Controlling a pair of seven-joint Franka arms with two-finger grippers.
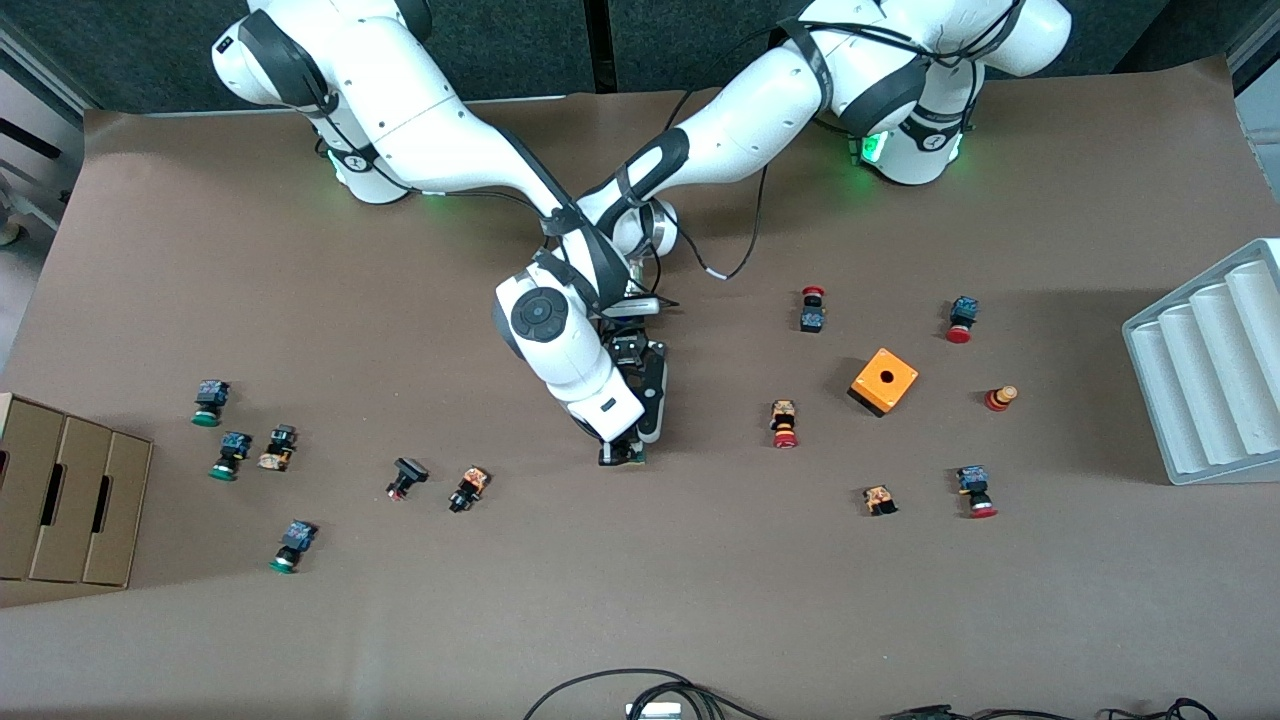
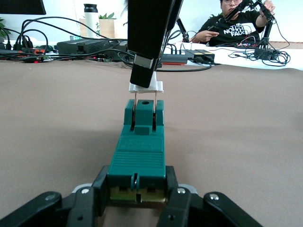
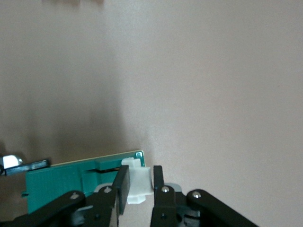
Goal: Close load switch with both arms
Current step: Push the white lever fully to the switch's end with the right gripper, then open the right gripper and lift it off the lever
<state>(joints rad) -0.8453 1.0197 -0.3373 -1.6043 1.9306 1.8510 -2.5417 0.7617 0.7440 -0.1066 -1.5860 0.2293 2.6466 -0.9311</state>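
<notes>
**Both grippers clamped on load switch, mid-table**

Nearest front cam, bottom edge of front frame: cables, cut off by frame. Lower left: cardboard box (image 1: 70, 500), partly out of frame. Scattered push buttons across middle band, e.g. green-capped button (image 1: 292, 546) lower left, red-capped button (image 1: 975, 492) lower right; small details hard to make out.

Centre of front frame: load switch (image 1: 623, 454) lying on brown table (image 1: 640, 620), mostly hidden under right arm's wrist; only a sliver of dark green visible there. Clearer in wrist views: narrow dark-green block (image 2: 138, 158), ribbed top, white tab (image 2: 147, 87) at one end, two thin metal pins between tab and body. In right wrist view green body (image 3: 61, 182) cut off by frame edge, white tab (image 3: 138, 184) at its end.

Left gripper (image 2: 137, 189) pinching green body's end, fingers pressed against both sides; fingertips low in frame, partly cut off. Right gripper (image 3: 139, 187) pinching white tab, pads tight on it; seen from left wrist cam as black finger coming down on tab. In front view right gripper (image 1: 618, 448) and left gripper (image 1: 646, 425) crowded together, jaws not separable there.

Farther up: orange cube box (image 1: 884, 380) w/ hole, right of centre. Grey ribbed tray (image 1: 1210, 370) at right edge, cut off. Arm bases along top, green-lit.
</notes>
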